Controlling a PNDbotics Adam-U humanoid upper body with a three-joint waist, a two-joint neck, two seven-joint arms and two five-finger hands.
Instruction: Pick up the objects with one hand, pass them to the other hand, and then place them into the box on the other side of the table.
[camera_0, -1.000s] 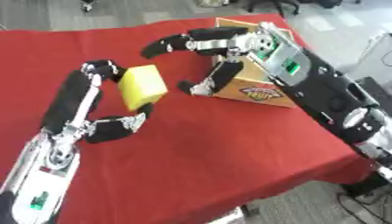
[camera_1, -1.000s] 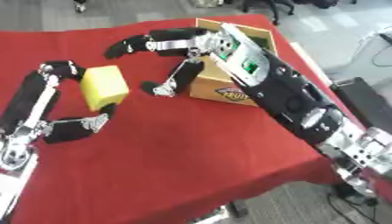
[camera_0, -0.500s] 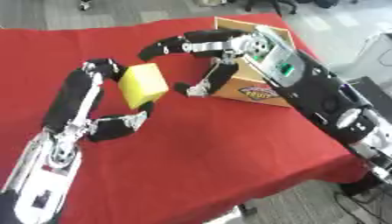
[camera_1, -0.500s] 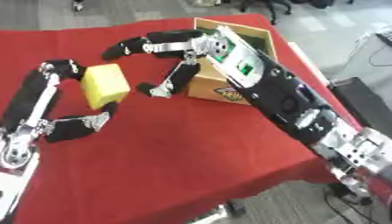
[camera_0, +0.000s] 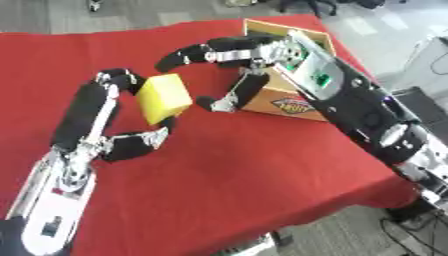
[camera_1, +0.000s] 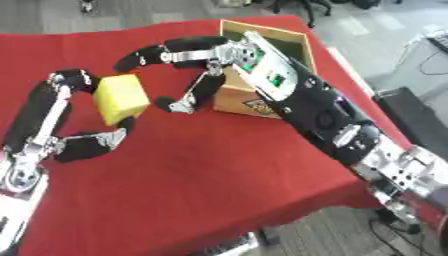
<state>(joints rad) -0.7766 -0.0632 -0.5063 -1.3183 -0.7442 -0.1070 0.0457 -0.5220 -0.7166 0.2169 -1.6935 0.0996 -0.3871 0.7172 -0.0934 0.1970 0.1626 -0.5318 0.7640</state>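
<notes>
- Where the red-covered table (camera_0: 262, 175) meets the robot's left side, the left hand (camera_0: 109, 120) holds a yellow block (camera_0: 164, 97) above the cloth, fingers (camera_0: 118, 79) curled over its far top corner and the thumb (camera_0: 140, 142) coming up under its near lower edge.
- Whether the palm touches the back of the block cannot be told; that face is turned away from both views.
- Just to the right of the block, the right hand (camera_1: 197, 55) is spread wide, with long fingers (camera_1: 149, 55) arching above and past the block's upper right and the thumb (camera_1: 188, 97) hanging down toward the cloth; it grips nothing.
- A gap shows between those fingertips and the block, so the two seem apart, though the blur makes the margin hard to judge.
- Behind the right hand stands a brown wooden box (camera_1: 271, 40) with an open top, at the table's far right corner.
- Part of the box's near wall is covered by the right hand and forearm; a printed label low on its front and part of the rim show.
- What lies inside the box cannot be made out.
- Lower down, the left arm is cut off by the bottom left corner.
</notes>
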